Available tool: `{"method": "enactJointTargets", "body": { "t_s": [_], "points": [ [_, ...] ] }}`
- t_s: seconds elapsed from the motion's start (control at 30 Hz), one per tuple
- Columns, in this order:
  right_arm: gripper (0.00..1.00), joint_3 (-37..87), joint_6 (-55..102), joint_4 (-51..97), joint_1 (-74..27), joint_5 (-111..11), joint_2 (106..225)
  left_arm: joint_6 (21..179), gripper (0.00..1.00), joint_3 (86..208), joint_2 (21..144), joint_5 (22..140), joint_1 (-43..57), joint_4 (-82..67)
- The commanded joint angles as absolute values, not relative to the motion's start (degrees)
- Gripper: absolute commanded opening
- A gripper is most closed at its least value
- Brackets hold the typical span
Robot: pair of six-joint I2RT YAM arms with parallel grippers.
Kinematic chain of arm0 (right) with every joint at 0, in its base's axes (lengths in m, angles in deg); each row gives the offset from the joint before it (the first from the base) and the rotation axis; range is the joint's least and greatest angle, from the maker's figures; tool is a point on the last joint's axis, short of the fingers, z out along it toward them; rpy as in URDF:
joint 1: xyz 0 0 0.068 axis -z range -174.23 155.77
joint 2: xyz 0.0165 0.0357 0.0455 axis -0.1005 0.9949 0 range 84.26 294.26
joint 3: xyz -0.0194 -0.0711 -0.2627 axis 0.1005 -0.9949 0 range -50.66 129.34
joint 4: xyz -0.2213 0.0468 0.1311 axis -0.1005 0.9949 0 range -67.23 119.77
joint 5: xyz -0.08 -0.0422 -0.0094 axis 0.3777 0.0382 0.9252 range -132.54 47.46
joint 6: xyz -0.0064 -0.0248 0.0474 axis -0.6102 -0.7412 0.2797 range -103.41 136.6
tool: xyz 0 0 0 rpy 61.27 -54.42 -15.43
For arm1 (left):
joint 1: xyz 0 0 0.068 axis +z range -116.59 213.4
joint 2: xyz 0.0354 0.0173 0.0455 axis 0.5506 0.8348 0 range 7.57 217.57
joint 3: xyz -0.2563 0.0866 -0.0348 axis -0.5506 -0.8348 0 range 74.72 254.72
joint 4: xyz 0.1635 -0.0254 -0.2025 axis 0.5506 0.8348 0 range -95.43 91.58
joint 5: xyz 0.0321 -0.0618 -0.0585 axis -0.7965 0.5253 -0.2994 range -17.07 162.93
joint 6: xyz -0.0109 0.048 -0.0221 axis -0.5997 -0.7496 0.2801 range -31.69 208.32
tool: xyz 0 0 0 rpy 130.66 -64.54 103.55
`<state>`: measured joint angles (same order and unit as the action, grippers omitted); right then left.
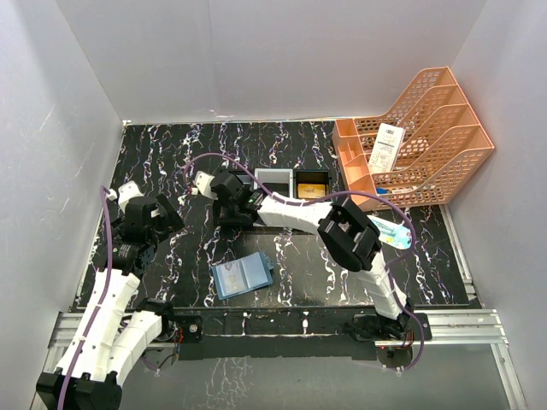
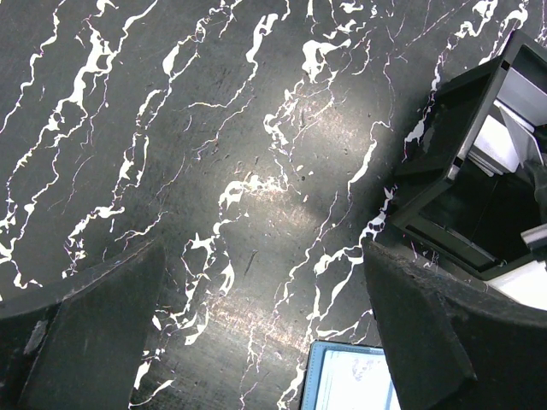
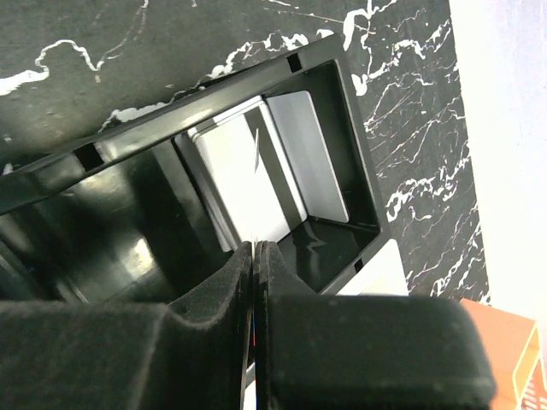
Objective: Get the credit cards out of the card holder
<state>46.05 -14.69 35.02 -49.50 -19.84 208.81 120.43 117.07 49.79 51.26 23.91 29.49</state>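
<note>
White walls (image 1: 256, 51) enclose a black white-veined table (image 1: 171, 154). Its black plastic tray (image 1: 293, 184) holds a grey card (image 1: 273, 181) and a gold card (image 1: 312, 190); the teal-blue folding card holder (image 1: 242, 276) lies open near the front. Left gripper (image 2: 265, 282) is spread wide, right gripper (image 3: 255, 256) pressed together above the tray

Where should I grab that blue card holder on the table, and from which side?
Probably its left panel's outer edge, from above and the left: the card holder lies open and flat, with nothing raised, and the open left gripper is nearest.
</note>
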Motion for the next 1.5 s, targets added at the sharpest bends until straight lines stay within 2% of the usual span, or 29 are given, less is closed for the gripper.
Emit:
{"method": "enactJointTargets", "body": {
  "t_s": [0.0,0.7,0.8,1.47],
  "points": [
    [0.00,50.95,-18.73,31.32,-47.76,-21.34,210.53,120.45,0.99,118.30,48.89,49.99,24.18,29.87],
    [0.00,55.42,-26.91,32.97,-46.09,-22.81,216.79,120.39,0.99,118.19,49.10,50.25,24.18,29.89],
    [0.04,55.52,-27.11,32.54,-46.06,-22.47,216.97,120.44,0.99,118.15,49.30,50.29,24.18,29.83],
    [0.11,55.76,-27.71,32.35,-46.00,-22.36,217.54,120.30,0.99,118.13,49.94,50.86,24.18,29.69]
  ]
}}
